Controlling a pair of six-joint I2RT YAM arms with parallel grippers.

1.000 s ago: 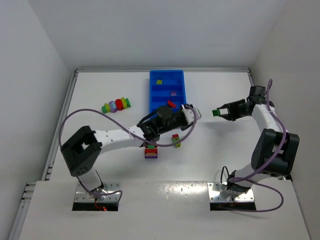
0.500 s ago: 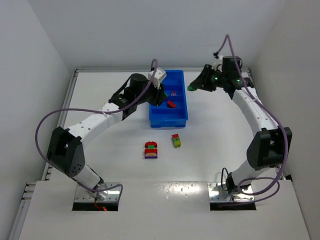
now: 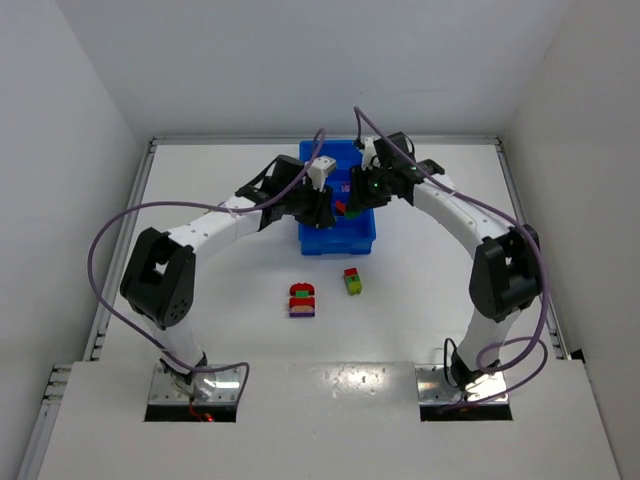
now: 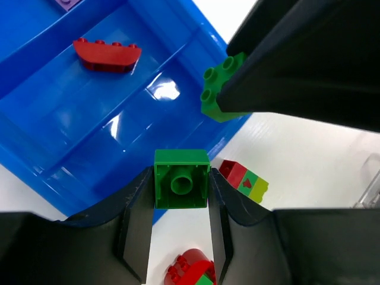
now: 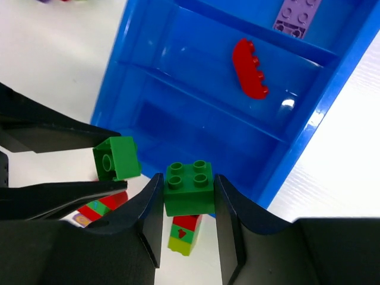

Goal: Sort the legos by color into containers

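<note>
The blue tray point(image 3: 310, 240) stands at the table's far middle. My left gripper point(image 4: 181, 178) is shut on a green brick point(image 4: 181, 187) above the tray's near compartment. My right gripper point(image 5: 189, 178) is shut on a green four-stud brick point(image 5: 190, 187) close beside it, also over the near compartment; this brick also shows in the left wrist view point(image 4: 221, 95). A red curved brick point(image 5: 249, 68) lies in the second compartment and a purple plate point(image 5: 295, 15) in the one beyond. From above, both grippers, left point(image 3: 326, 210) and right point(image 3: 352, 206), meet over the tray.
A red, green and yellow stack point(image 3: 352, 281) and a red and purple cluster point(image 3: 302, 299) lie on the white table in front of the tray. White walls close in the table at the left, back and right.
Both arms have swung in over the tray's near end, the left from the tray's near right corner and the right from its right. Each still holds its green brick.
</note>
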